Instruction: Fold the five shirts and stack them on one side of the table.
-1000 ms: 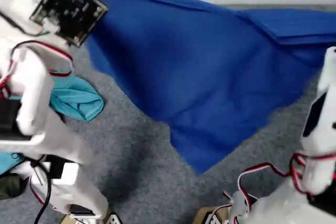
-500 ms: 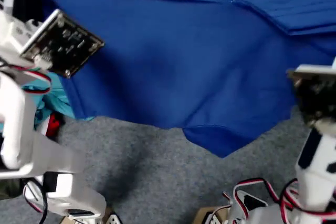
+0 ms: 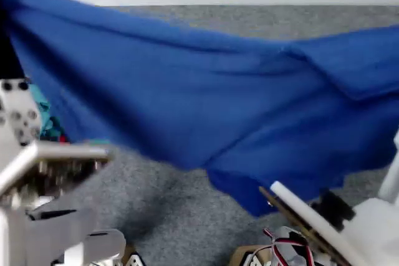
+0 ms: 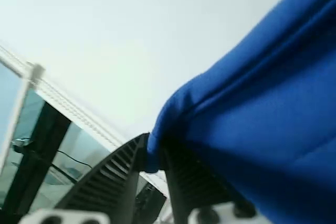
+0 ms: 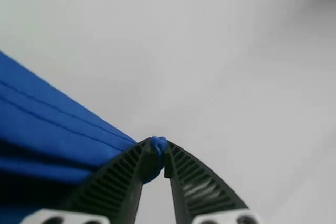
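Note:
A large blue shirt [image 3: 206,104] hangs stretched in the air across the whole width of the high view, above the grey table [image 3: 168,210]. My left gripper [image 4: 153,153] is shut on one bunched edge of the blue shirt [image 4: 262,114], held up against a pale wall. My right gripper [image 5: 156,153] is shut on a small pinch of the other edge of the blue shirt [image 5: 47,129]. White arm parts sit low at the left [image 3: 43,172] and right [image 3: 324,216] of the high view.
A teal garment [image 3: 47,123] peeks out under the blue shirt at the left edge of the table. Cables and arm bases [image 3: 280,250] crowd the near edge. Grey tabletop shows beneath the hanging cloth.
Both arms have swung upward and back, lifting the blue shirt so it spreads wide and hangs lower across the view. The circuit boards on the wrists swung toward the near edge.

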